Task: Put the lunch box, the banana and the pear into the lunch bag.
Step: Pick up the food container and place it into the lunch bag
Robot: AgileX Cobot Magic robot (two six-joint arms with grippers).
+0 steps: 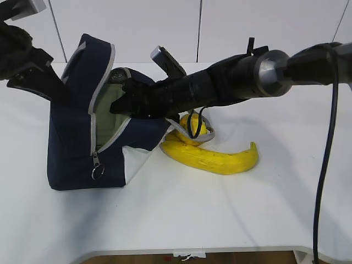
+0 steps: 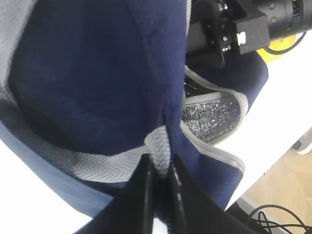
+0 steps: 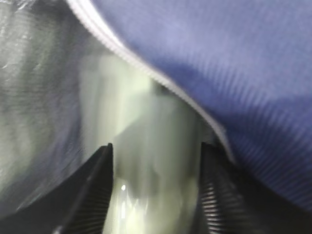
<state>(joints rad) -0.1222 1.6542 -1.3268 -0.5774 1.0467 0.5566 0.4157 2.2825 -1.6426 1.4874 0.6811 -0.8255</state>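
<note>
The navy lunch bag [image 1: 77, 154] stands tilted at the left with its lid flap raised. My left gripper [image 1: 55, 88] is shut on the grey trim at the bag's edge [image 2: 160, 146] and holds it up; the jaws [image 2: 160, 165] pinch the grey webbing. My right gripper [image 1: 122, 104] reaches into the bag's mouth, its jaws wide on both sides of the sage-green lunch box [image 1: 111, 107]. In the right wrist view the box [image 3: 151, 185] is a pale green blur between the fingers [image 3: 155, 161]. The banana [image 1: 212, 157] lies on the table right of the bag. The pear [image 1: 193, 124] sits behind it, partly hidden by my right arm.
The bag's silver lining [image 2: 209, 119] shows at the open mouth. The zipper's ring pull [image 1: 98, 171] hangs on the bag's front. A cable [image 1: 324, 165] hangs from my right arm at the far right. The white table's front edge [image 1: 181, 250] is near.
</note>
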